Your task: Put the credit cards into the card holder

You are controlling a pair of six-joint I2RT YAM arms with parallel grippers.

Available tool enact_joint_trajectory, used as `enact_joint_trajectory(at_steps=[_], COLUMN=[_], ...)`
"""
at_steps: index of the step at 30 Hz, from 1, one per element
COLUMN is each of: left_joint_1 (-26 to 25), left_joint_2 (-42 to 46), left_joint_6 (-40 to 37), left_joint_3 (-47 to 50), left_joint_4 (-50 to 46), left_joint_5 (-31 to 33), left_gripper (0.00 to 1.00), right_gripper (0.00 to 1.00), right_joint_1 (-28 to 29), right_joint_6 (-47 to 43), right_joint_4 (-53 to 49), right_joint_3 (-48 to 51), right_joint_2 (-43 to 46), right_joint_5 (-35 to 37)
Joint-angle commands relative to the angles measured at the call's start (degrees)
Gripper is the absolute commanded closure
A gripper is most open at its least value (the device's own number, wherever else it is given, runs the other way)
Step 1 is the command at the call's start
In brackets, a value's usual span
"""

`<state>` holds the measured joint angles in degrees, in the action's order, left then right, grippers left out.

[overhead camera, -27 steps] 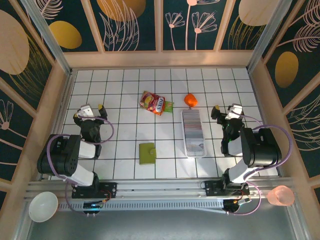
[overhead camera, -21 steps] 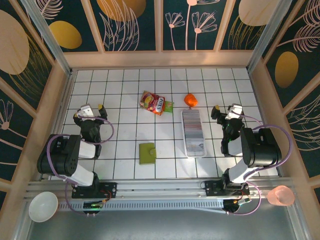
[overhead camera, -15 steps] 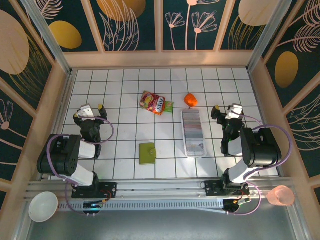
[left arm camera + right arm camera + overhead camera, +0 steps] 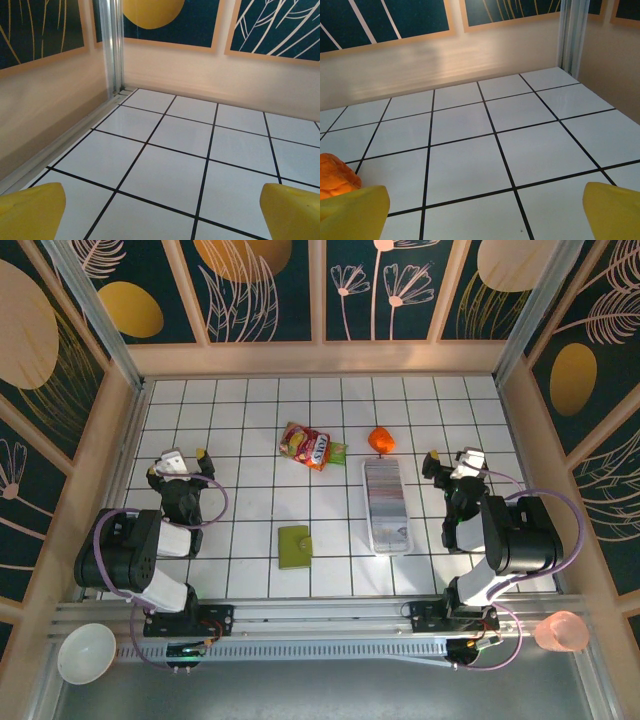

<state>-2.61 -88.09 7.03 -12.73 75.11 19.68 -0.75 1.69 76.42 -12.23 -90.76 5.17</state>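
The olive-green card holder (image 4: 294,547) lies closed on the white tiles, near the front centre. The credit cards (image 4: 385,493) form a striped grey block standing on edge inside a long clear tray (image 4: 390,539) right of centre. My left gripper (image 4: 178,462) rests open at the left side, well away from both. My right gripper (image 4: 452,462) stands open just right of the tray. In the wrist views, the left gripper (image 4: 162,212) and the right gripper (image 4: 485,212) each show yellow fingertips (image 4: 30,210) (image 4: 612,210) wide apart over bare tiles, with nothing between them.
A red snack bag (image 4: 312,447) and an orange object (image 4: 381,439) (image 4: 335,177) lie behind the tray. Wooden walls ring the tiled floor. A white bowl (image 4: 85,652) and a pink cup (image 4: 562,631) sit outside the front rail.
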Motion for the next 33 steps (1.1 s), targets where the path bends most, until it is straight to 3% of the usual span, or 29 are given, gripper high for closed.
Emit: enact_joint_trajectory(at_steps=[1,5,7,9,11,13,15,17,21,24,28,30,33], left_joint_1=[0.41,0.33,0.34,0.4,0.33,0.33,0.33,0.33,0.31,0.33,0.33,0.04,-4.1], left_joint_2=[1.05,1.63,6.36,12.36,16.85,21.25,25.69,28.35,30.17,30.56,31.49,30.12,28.22], left_joint_6=[-0.87,-0.85,-1.05,1.64,5.33,10.17,18.87,27.8,33.49,35.28,40.23,40.62,38.03], left_joint_3=[0.37,0.09,-2.26,-5.05,-4.54,-2.81,-1.26,0.41,-2.0,-7.4,-8.05,-10.4,-13.83], left_joint_4=[0.21,0.12,-8.12,-19.28,-21.82,-21.47,-23.2,-24.48,-34.09,-46.16,-51.56,-57.11,-63.82], left_joint_5=[-1.01,-0.63,-0.88,2.84,5.38,2.64,0.19,2.23,0.04,-7.26,-16.12,-21.71,-24.73], left_gripper=[0.01,0.01,0.01,0.01,0.01,0.01,0.01,0.01,0.01,0.02,0.07,0.13,0.06], right_gripper=[0.01,0.01,0.01,0.01,0.01,0.01,0.01,0.01,0.01,0.01,0.01,0.06,0.12], right_joint_1=[0.43,0.48,0.72,1.52,3.31,4.07,3.46,2.75,1.31,1.11,1.1,1.3,3.8], right_joint_6=[-0.11,-0.06,-0.12,-0.65,-1.35,2.19,8.67,17.91,27.94,30.05,29.57,29.16,28.45], right_joint_4=[0.93,1.09,-0.34,-6.73,-10.6,-13.18,-22.82,-37.51,-58.07,-66.4,-73.97,-78.92,-85.5], right_joint_3=[0.4,0.53,0.33,-0.24,0.12,1.22,-0.12,-4.53,-11.09,-12.74,-14.27,-16.34,-20.49], right_joint_2=[1.2,1.23,3.16,9.42,16.08,21.98,27.82,31.04,33.62,37.99,45.52,48.66,49.85], right_joint_5=[1.42,1.4,2.37,4.49,8.11,11.6,12.1,16.27,19.51,16.76,8.24,3.31,-2.62])
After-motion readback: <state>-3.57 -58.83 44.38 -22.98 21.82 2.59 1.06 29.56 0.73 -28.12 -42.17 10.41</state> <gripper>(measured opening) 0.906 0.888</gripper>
